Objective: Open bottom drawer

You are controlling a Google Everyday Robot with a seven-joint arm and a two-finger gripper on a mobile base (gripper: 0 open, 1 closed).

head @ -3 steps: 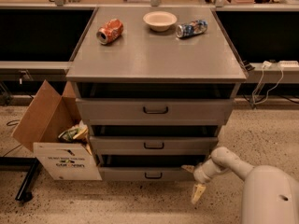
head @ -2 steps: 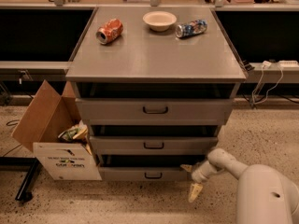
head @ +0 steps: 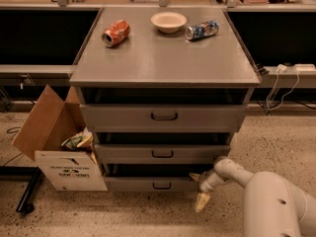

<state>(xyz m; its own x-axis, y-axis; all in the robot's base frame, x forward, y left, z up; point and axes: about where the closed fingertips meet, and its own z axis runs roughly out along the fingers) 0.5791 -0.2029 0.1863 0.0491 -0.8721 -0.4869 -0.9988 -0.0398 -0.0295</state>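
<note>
The grey cabinet [head: 165, 63] has three drawers, each with a small black loop handle. The bottom drawer [head: 133, 184] is the slimmest, just above the floor, and its handle [head: 162, 185] sits at the middle of its front. A dark gap shows above its front. My gripper [head: 198, 189] is low at the right end of that drawer front, to the right of the handle and apart from it. Its two yellowish fingers [head: 202, 201] are spread open and hold nothing. The white arm [head: 271, 201] reaches in from the lower right.
An open cardboard box [head: 59, 152] with trash stands against the cabinet's left side, next to the bottom drawer. A red can [head: 115, 33], a bowl [head: 169, 21] and a blue can [head: 202, 29] lie on top. A black stand foot [head: 27, 194] is at the left; cables [head: 284, 83] hang at the right.
My gripper has moved a little to the left, closer to the right end of the bottom drawer front. The drawers have not moved.
</note>
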